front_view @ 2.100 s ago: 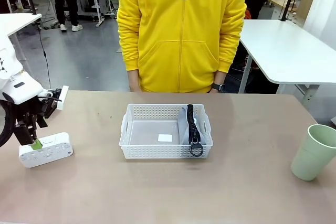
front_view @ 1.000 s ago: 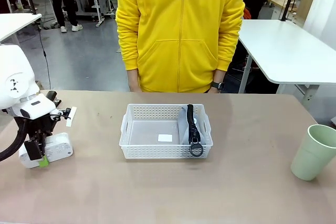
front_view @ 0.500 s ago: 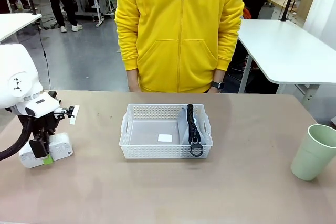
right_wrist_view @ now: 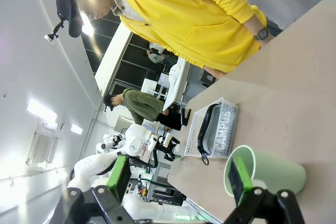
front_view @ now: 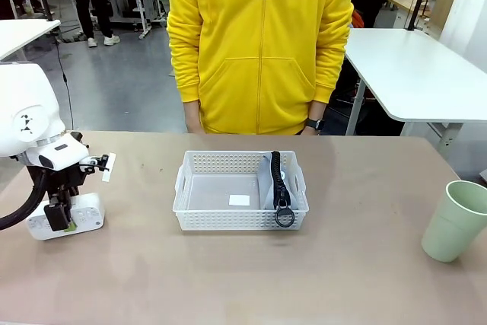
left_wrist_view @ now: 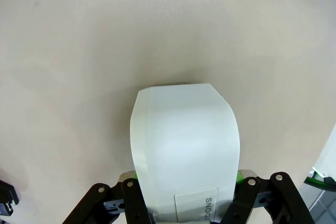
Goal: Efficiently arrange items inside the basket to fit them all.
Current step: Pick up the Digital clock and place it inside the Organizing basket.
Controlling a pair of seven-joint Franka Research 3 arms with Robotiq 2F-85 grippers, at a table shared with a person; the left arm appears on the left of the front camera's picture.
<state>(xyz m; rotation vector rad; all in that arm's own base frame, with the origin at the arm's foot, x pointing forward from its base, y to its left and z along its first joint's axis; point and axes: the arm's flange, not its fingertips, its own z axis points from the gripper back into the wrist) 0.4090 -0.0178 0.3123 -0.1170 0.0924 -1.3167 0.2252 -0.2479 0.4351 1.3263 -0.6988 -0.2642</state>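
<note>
1. At the table's left edge, the left gripper (front_view: pixel 59 217) was pinched across the middle of the flat white box (front_view: pixel 87 215). The box lay on the table, its long axis running to both sides of the fingers.
2. The basket (front_view: pixel 228 159) sat well to the box's right at mid-table, with bare tabletop between. The grey pouch (front_view: pixel 268 180) stood on edge against the basket's right wall, leaving the left part free.
3. At the far right, the green cup (front_view: pixel 456 222) stood upright just ahead of the wide-spread right gripper (right_wrist_view: pixel 178 179).
</note>
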